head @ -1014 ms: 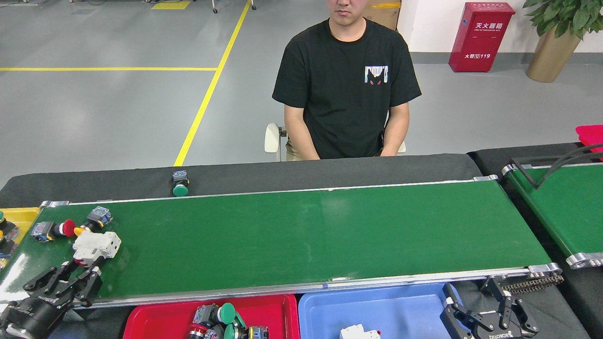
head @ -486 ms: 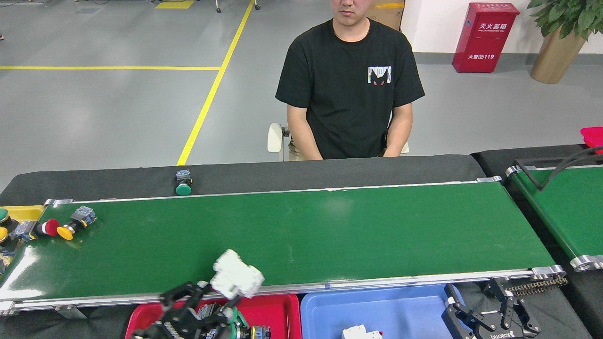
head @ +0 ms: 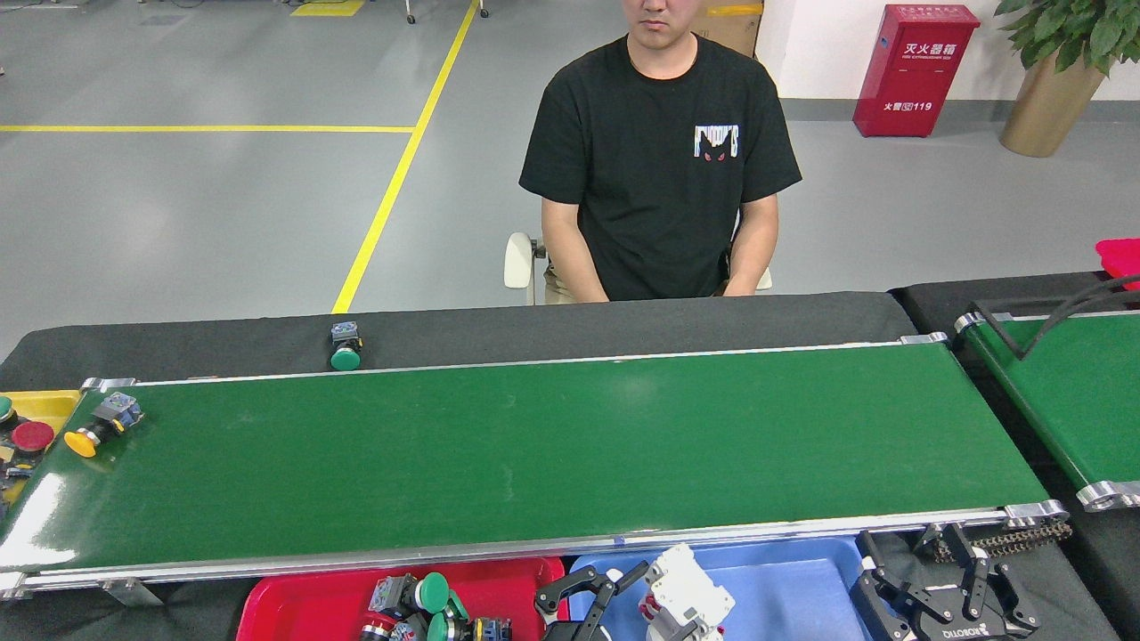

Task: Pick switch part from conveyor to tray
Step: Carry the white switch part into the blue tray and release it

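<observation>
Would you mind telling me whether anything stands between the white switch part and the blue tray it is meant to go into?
Nothing visible does. The left gripper has released the white switch part into the blue tray, and another white switch part lies right beside it. The frame's bottom edge cuts off the near part of the tray.

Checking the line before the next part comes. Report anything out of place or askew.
One green-capped switch lies off the conveyor, on the black cloth beyond its far rail. At the belt's left end, a yellow-capped switch lies on its side at the edge. The left gripper has released a white switch part into the blue tray.
</observation>
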